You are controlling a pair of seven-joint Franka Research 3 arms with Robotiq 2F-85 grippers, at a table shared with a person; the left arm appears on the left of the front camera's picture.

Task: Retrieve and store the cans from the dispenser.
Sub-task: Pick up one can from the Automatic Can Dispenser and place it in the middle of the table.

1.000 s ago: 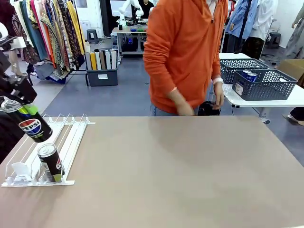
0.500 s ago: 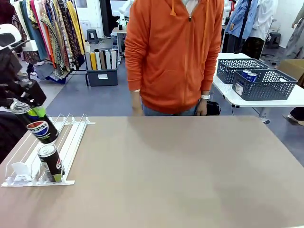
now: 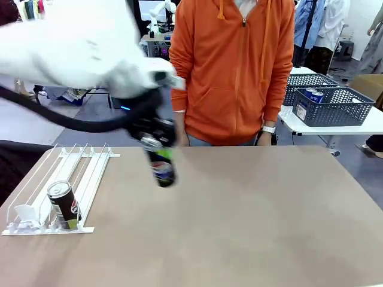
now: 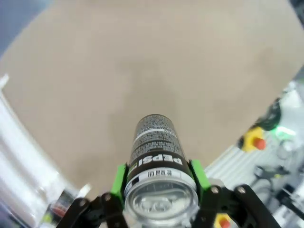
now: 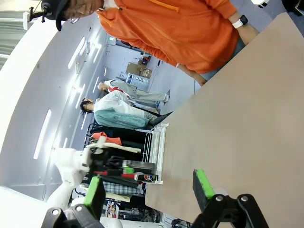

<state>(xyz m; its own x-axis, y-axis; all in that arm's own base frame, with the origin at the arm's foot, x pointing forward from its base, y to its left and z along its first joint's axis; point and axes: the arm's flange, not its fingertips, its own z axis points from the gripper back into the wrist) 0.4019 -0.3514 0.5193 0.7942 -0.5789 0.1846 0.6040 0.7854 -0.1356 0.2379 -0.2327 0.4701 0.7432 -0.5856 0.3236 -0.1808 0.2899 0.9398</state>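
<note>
My left gripper [image 3: 154, 139] is shut on a black Pepsi can [image 3: 162, 168] that hangs tilted above the table, left of the middle and near the far edge. In the left wrist view the can [image 4: 158, 149] sits between the green pads [image 4: 119, 178], silver top toward the camera. The white dispenser [image 3: 84, 170] lies at the table's left edge, with one more black can [image 3: 63, 205] upright at its low front end. My right gripper [image 5: 148, 187] is open with nothing in it, over bare table. Far off in that view I see the dispenser [image 5: 158, 149].
A person in an orange hoodie [image 3: 236, 66] stands at the table's far edge, a watch-wearing hand [image 3: 267, 133] hanging down. Two dark grey baskets [image 3: 335, 107] rest on a white side table at the back right; one holds a blue can [image 3: 313, 94].
My left arm has swung right from above the dispenser out over the table, carrying the Pepsi can. The person has straightened up and shifted slightly right.
</note>
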